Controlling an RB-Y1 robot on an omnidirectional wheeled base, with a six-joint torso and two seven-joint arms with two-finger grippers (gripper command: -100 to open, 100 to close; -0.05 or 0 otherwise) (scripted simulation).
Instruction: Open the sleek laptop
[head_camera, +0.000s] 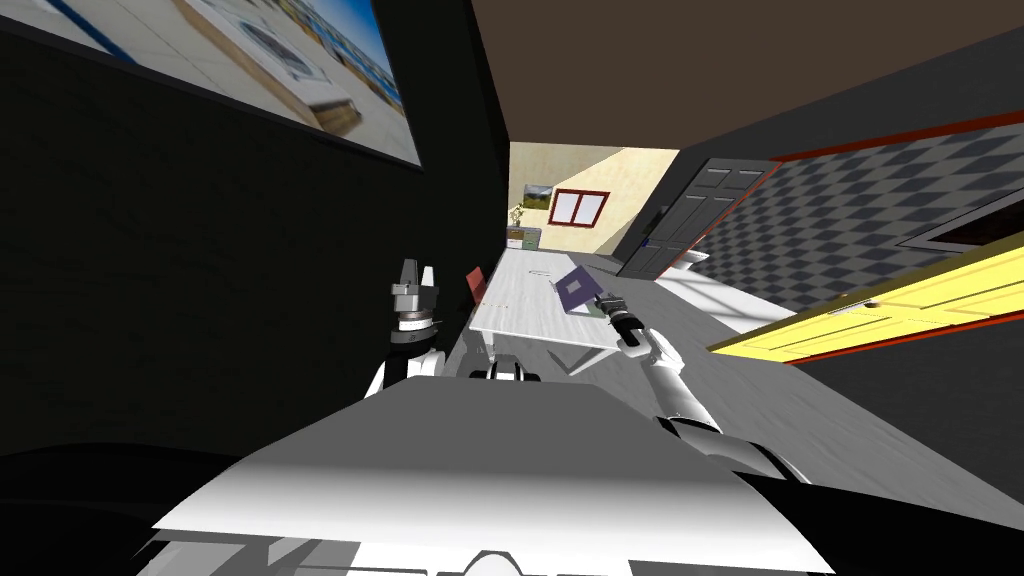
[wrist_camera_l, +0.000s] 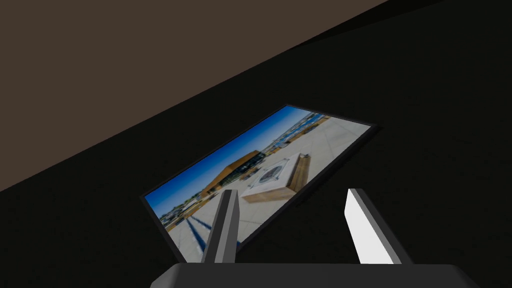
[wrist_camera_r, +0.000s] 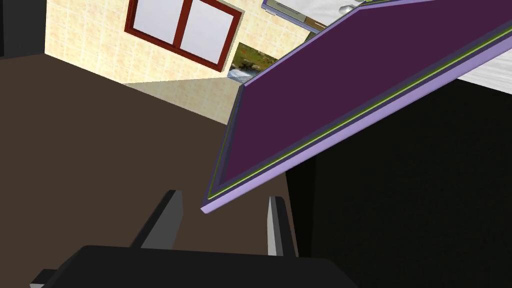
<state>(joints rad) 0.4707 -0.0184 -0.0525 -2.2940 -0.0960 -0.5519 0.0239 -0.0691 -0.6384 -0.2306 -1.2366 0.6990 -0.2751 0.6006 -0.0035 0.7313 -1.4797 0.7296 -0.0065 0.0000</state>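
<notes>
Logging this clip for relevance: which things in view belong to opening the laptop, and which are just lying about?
For the job: purple laptop, lid already raised, on the white table; right tool, open, lid's corner between its fingers.
Just about: left tool, open, held up by the dark wall; red chair; wall picture; dark door; red-framed window.

White forearms (head_camera: 683, 398), dark joints (head_camera: 628, 330) — thin light-grey fingers (wrist_camera_l: 364, 227) on dark boxes (wrist_camera_l: 310, 277).
</notes>
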